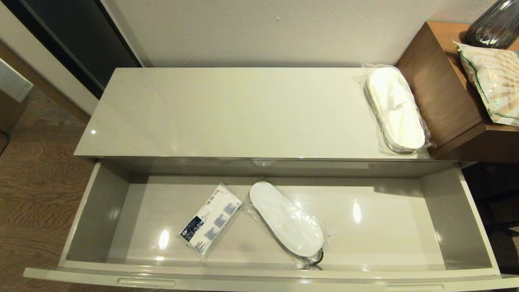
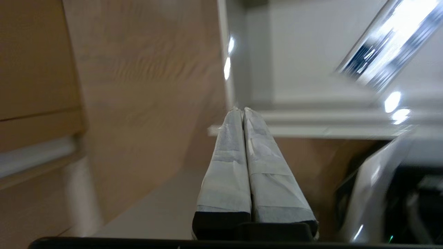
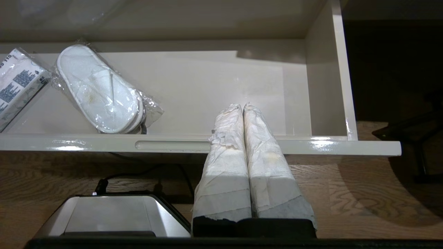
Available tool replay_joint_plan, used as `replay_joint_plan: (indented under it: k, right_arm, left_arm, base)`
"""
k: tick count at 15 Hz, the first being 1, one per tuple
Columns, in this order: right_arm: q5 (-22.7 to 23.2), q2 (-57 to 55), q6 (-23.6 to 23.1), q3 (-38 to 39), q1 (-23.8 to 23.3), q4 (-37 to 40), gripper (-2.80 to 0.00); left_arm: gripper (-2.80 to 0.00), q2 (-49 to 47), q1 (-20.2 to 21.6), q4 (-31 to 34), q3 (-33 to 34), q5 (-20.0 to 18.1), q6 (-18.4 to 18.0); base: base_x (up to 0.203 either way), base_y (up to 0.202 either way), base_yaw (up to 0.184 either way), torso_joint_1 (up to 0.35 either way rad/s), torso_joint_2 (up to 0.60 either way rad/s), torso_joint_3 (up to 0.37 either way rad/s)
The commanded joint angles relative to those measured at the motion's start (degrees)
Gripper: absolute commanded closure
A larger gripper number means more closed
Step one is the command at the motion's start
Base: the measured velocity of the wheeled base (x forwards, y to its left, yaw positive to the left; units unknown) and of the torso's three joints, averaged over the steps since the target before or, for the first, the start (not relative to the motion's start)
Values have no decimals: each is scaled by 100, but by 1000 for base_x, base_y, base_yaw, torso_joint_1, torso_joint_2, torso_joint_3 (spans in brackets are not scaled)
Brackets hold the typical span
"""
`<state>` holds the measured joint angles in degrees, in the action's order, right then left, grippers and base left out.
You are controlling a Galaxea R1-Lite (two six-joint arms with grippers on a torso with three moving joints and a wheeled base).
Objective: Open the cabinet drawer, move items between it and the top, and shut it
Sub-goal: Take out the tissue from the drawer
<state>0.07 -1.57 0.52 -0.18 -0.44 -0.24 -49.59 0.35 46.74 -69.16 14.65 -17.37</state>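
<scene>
Nearest us, by the open cabinet drawer (image 1: pixel 259 280)'s front edge, lie the wrapped slippers (image 1: pixel 286 223) and printed packet (image 1: pixel 211 220) — light, soft, slippery film, we judge, best pinched mid-body — while both the left pincer (image 2: pixel 242 110) and right pincer (image 3: pixel 242 105) are clenched empty.

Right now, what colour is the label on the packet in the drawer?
Dark blue on the white packet, clearest in the head view.

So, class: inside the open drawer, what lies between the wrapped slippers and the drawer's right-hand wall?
Nothing: in the head view the drawer floor is bare from the wrapped slippers to the right wall; the right wrist view agrees.
</scene>
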Motion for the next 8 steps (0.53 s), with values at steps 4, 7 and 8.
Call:
replay_joint_plan:
  k: [4,7,8]
  right_arm:
    - [1,-19,0,1,0,-2,0]
    - [1,-27,0,1,0,-2,0]
    - [1,-20,0,1,0,-2,0]
  left_arm:
    - [0,-3038,-118,718,-2080,402,-437]
    - [0,-3960,-136,428,-2475,558,-939]
    - [0,-4256,-150,499,-2644,542,-1001]
  base:
    - [0,0,0,0,0,0]
    - [0,0,0,0,0,0]
    - [0,0,0,0,0,0]
